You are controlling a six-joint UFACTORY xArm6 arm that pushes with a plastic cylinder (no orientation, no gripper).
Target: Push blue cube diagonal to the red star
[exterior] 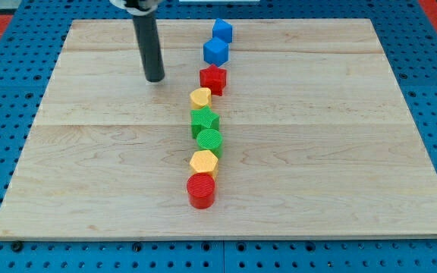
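Observation:
A blue cube [216, 51] sits just above the red star [213, 79], touching or nearly touching it, in a column of blocks at the board's middle. A second blue block [222, 31] lies above the cube, near the view's top. My tip [155, 78] rests on the board to the left of the red star, well apart from it and from the blue cube.
Below the red star the column goes on: a yellow block [200, 97], a green star [204, 120], a green round block [209, 140], a yellow hexagon [203, 161] and a red cylinder [201, 190]. The wooden board [340, 152] lies on a blue pegboard.

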